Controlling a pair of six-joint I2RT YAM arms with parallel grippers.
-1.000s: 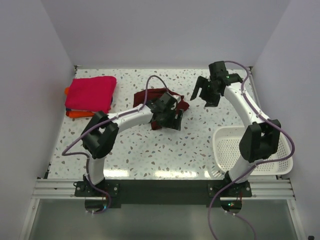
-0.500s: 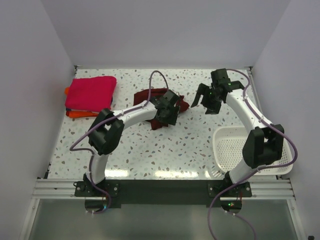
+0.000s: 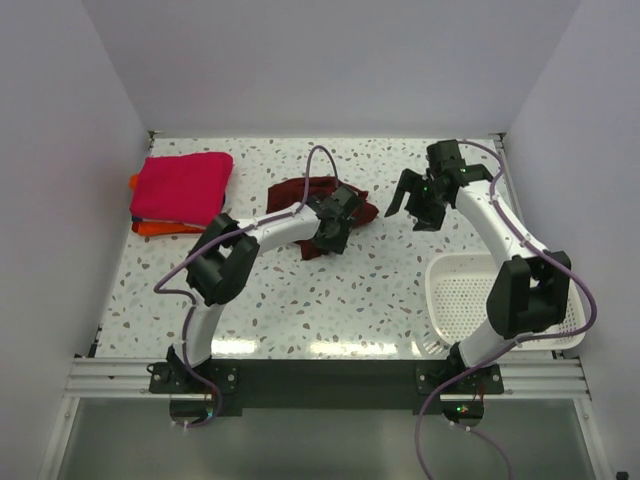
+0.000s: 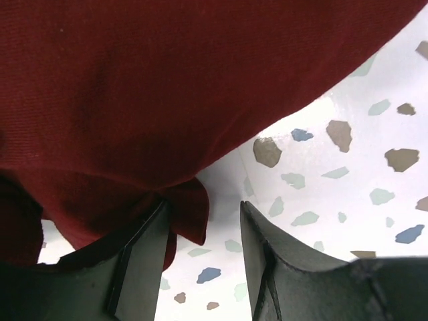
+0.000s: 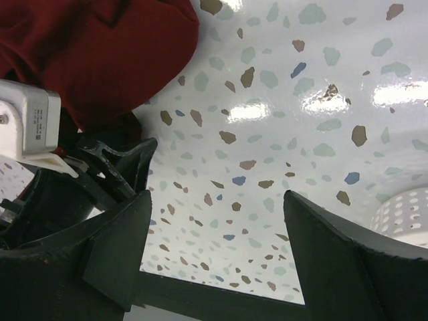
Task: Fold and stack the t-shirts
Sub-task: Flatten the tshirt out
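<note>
The dark maroon t-shirt point(image 3: 300, 190) lies crumpled on the speckled table near the back middle. My left gripper point(image 3: 335, 225) sits low at its front right edge, jaws open. In the left wrist view the maroon t-shirt point(image 4: 167, 80) fills the top, and a small flap of it hangs beside the left finger point(image 4: 144, 261) of the gripper point(image 4: 204, 208), not clamped. My right gripper point(image 3: 412, 200) is open and empty above the table, to the right of the shirt; its wrist view shows the gripper point(image 5: 217, 197) over bare table, with the shirt point(image 5: 100, 53) at upper left.
A folded magenta-pink t-shirt point(image 3: 180, 185) lies on a folded orange one point(image 3: 150, 227) at the back left. A white slotted basket point(image 3: 432, 290) stands at the front right and shows in the right wrist view point(image 5: 408, 214). White walls enclose the table.
My left gripper has slid left along the maroon shirt's front edge. My right gripper has drifted slightly toward the front, still open.
</note>
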